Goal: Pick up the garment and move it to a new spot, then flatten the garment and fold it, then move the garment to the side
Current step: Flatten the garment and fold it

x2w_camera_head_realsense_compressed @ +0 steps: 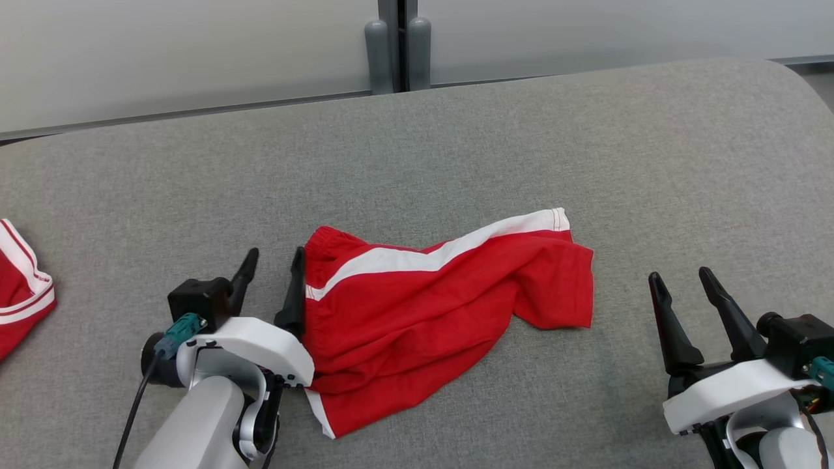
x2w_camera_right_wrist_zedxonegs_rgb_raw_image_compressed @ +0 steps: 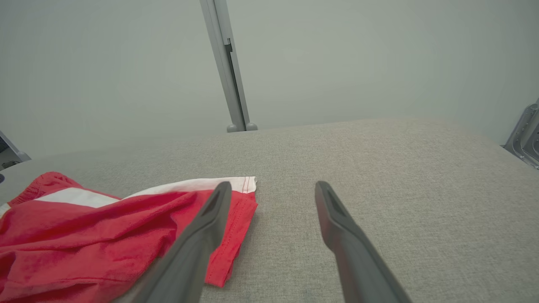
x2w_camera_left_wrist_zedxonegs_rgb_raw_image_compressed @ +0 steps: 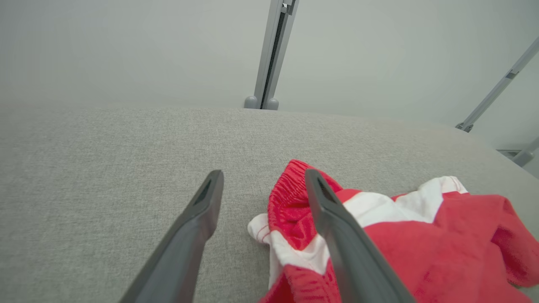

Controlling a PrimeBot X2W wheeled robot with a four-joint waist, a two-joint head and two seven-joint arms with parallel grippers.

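Item 1. Work surface [x2w_camera_head_realsense_compressed: 586, 130]: I judge that it suits a drag-free lift, so I plan to carry the cloth clear of it, not slide it. Grey woven upholstery, matte, slightly nubby, with a rounded far corner.

Item 2. Garment [x2w_camera_head_realsense_compressed: 430, 306]: red shorts lying crumpled at the middle of the surface, toward the near edge and just right of my left arm. The step in hand looks like the release after the first pickup. I would pinch the thick gathered end so the rest hangs free, and take a second hold at the far leg if it sags. Thin, limp knit with a soft sheen, a broad white side stripe and deep folds.

Item 3. Left gripper [x2w_camera_head_realsense_compressed: 276, 254]: fingers spread and empty, the inner one against the waistband edge. I would shift it right so both fingers straddle the band before closing.

Item 4. Right gripper [x2w_camera_head_realsense_compressed: 679, 273]: fingers parted and empty, over bare upholstery, well apart from the shorts. Both grippers are dark, tapered, hard plastic.

Item 5. Second red garment [x2w_camera_head_realsense_compressed: 19, 293]: at the left edge, white-trimmed; I leave it alone.

Item 6. Waistband [x2w_camera_left_wrist_zedxonegs_rgb_raw_image_compressed: 290, 189]: elastic, puckered and ribbed, the firmest grip point.
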